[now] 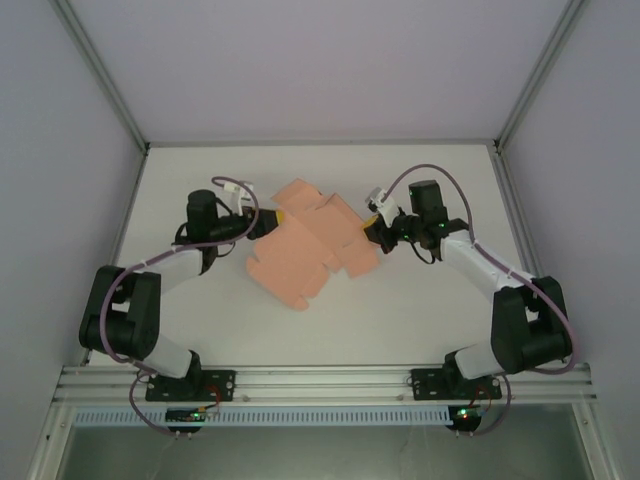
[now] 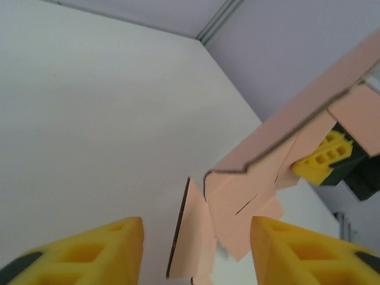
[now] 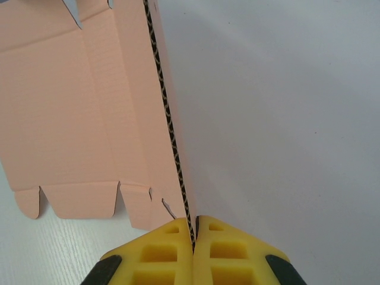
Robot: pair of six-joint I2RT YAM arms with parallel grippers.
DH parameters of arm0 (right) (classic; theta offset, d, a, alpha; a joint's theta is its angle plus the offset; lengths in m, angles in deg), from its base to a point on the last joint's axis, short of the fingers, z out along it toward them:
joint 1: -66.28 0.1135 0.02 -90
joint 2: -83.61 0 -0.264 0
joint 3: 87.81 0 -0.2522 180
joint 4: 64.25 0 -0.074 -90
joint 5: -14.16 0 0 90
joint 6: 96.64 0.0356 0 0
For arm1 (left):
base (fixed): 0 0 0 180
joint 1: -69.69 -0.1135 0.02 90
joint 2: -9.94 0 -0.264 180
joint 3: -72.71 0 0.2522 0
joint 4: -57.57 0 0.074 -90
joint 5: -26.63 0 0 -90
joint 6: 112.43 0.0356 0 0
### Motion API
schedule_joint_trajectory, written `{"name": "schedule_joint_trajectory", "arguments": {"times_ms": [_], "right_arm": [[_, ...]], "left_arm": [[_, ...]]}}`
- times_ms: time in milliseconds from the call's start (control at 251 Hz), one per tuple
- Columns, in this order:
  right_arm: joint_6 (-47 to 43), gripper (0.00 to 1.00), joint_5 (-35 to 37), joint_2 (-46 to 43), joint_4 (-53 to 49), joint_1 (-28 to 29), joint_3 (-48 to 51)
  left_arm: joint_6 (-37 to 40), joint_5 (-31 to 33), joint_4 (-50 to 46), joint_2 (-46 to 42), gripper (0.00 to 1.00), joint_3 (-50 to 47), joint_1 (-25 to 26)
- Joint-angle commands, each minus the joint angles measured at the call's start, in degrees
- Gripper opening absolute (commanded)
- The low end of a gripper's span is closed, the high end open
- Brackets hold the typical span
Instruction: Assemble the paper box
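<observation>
At left, the left gripper (image 1: 273, 218) is holding its jaws parted at a flap of the salmon-pink paper box (image 1: 305, 250), which is held up unfolded mid-table (image 1: 420, 320). At right, the right gripper (image 1: 373, 228) is pinching the sheet's raised edge.

The paper box (image 1: 310, 245) is salmon-pink all over; its cut edge shows a dark wavy corrugation in the right wrist view; the table (image 1: 400, 310) beneath is plain white with a faint grain. The left gripper (image 2: 196, 228) and right gripper (image 3: 193, 231) are bright yellow over black; the arms (image 1: 480, 262) are black and white; their cables (image 1: 420, 172) are dull mauve.
</observation>
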Motion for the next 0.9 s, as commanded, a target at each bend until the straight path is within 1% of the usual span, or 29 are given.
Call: {"name": "schedule_joint_trajectory", "arguments": {"times_ms": [0,48,80,200,295,359,419,467,575,647,714,770,894], "right_arm": [[2.47,0.0,-1.31,0.81,-0.45,-0.6,-1.79],[4.16,0.0,-0.83,1.24,-0.2,-0.76,-2.2],[5.16,0.0,-0.48,1.6,-0.36,-0.93,-2.61],[10.82,0.0,1.34,3.08,-1.29,-1.75,-4.69],[16.25,0.0,2.88,5.45,-4.95,-2.96,-7.73],[16.71,0.0,2.2,7.23,-8.58,-3.85,-9.96],[16.22,0.0,2.13,8.0,-9.74,-3.91,-10.73],[16.6,0.0,2.98,8.07,-9.59,-3.7,-10.74],[17.84,0.0,2.3,7.75,-9.99,-3.29,-10.94],[17.58,0.0,2.8,6.96,-10.1,-2.57,-10.76],[16.69,0.0,5.55,5.87,-10.77,-0.94,-10.77],[16.21,0.0,8.04,4.88,-11.42,0.59,-10.86],[15.55,0.0,10.77,2.75,-12.52,3.11,-11.29]], "left_arm": [[1.7,-0.32,3.29,0.41,0.18,1.11,0.45],[2.52,0.52,2.96,0.11,0.05,0.95,0.84],[3.49,1.01,2.47,-0.23,0.0,0.75,1.13],[6.8,3.65,0.67,-2.37,0.0,-0.71,2.41],[9.58,6.72,-0.04,-4.87,0.0,-2.18,4.14],[12.39,9.3,-2.41,-6.41,0.0,-2.19,5.84],[16.23,11.14,-4.99,-7.68,0.0,-1.9,7.84],[20.39,15.29,-8.01,-8.63,0.0,-1.5,10.31],[28.54,28.98,-14.49,-9.28,0.0,0.24,16.78],[32.84,32.01,-15.67,-8.19,0.0,1.17,20.19],[37.38,35.06,-16.74,-6.54,0.0,2.5,24.15],[40.66,38.84,-18.01,-4.47,0.0,4.09,27.5],[44.83,44.81,-20.36,1.51,0.0,7.69,32.46]]}}
